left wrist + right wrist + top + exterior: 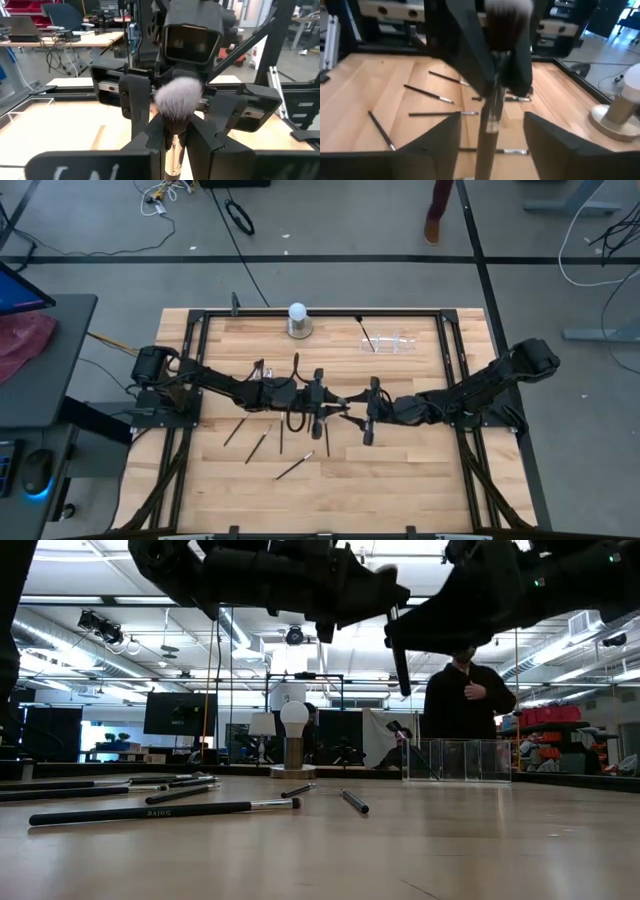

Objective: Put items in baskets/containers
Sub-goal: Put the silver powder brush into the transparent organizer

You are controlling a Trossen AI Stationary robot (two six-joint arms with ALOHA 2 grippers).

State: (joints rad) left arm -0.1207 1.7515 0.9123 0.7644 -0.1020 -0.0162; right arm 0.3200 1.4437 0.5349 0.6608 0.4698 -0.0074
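Mostly, the work is judged to be unfinished: several thin makeup brushes (258,446) are seen lying scattered on the wooden counter (420,480), well apart from the clear holder (388,343), which stands toward the counter's far edge near the white ball lamp (298,321). At least one dark handle can be made out leaning in the holder; how many are inside cannot be told.

At mid-counter a fluffy pale-tipped brush (177,102) is held above the surface between the two arms. The left claw (172,142) is clenched on its handle, bristles pointing up. The right claw (492,135) is spread wide, its fingers standing on either side of the same handle without visibly touching it. A handover is judged to be under way.
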